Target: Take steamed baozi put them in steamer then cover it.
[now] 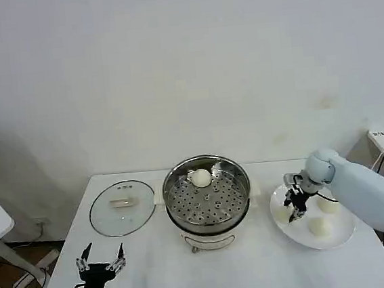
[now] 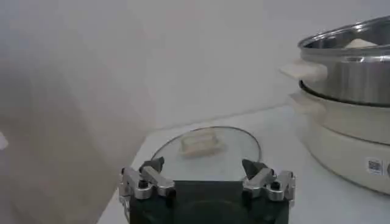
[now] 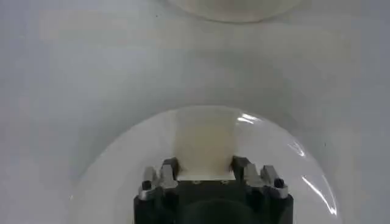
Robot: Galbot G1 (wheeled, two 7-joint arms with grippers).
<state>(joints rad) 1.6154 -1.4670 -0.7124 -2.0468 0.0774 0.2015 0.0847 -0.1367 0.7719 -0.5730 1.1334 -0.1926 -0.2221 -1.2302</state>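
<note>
right gripper [image 1: 294, 207] fingers clamped on a baozi [image 3: 204, 146] near the plate's [image 1: 337, 236] left edge; a squished bun could slip.

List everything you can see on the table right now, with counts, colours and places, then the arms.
Steamed baozi: four, cream-white. One on the steamer's perforated tray at its far side; three on the plate, one between the right gripper's fingers, two more beside it.
Steamer: one, shiny steel on a white base, middle of the table, uncovered.
Cover: one, clear glass with a pale handle, lying flat to the left of the steamer.
Plate: one, white, to the right of the steamer.
Table: one, white.
Left gripper: open, near the table's front left corner, in front of the cover.
Right gripper: down on the plate, closed around a baozi.
</note>
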